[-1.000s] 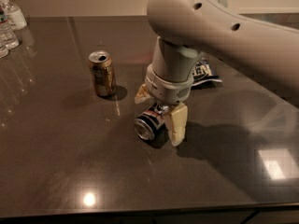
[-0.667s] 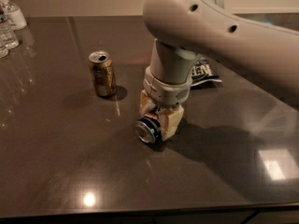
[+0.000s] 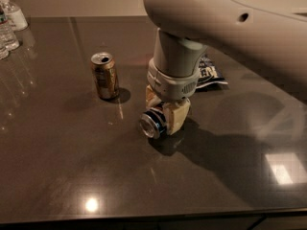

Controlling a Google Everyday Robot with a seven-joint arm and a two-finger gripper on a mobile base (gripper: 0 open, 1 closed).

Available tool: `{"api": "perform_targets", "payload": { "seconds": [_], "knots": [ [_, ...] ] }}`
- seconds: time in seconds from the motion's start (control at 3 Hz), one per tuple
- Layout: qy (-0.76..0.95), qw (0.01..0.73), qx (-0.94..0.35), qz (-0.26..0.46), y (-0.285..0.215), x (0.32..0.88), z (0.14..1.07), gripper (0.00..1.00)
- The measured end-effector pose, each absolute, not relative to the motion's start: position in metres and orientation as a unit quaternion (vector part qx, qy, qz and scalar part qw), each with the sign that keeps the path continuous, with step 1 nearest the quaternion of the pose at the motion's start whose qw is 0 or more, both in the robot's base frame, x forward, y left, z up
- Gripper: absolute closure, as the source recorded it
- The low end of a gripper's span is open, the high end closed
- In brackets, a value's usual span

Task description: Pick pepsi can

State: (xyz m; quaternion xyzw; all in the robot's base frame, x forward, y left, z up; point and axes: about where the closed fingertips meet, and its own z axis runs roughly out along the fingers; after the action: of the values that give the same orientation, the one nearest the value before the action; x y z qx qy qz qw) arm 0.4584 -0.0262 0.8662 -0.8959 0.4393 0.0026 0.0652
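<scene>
Your gripper [image 3: 164, 115] is down near the middle of the dark surface [image 3: 57, 166], with its jaws clamped on the pepsi can [image 3: 151, 124]. The can lies on its side between them, its silver end turned toward the lower left. It seems to hang just off the surface, though the shadow makes that hard to judge. A gold-brown can [image 3: 104, 75] stands upright to the left, well apart. A dark chip bag [image 3: 213, 76] lies behind the arm, and clear bottles [image 3: 9, 23] stand at the far left corner.
</scene>
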Motion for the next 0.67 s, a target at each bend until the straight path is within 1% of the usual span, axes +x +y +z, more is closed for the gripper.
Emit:
{"api": "perform_targets", "payload": {
  "seconds": [0.33, 0.67],
  "knots": [
    [0.438, 0.086, -0.895, -0.024, -0.029, 0.466, 0.901, 1.0],
    [0.44, 0.108, -0.89, -0.046, -0.037, 0.474, 0.939, 1.0]
  ]
}}
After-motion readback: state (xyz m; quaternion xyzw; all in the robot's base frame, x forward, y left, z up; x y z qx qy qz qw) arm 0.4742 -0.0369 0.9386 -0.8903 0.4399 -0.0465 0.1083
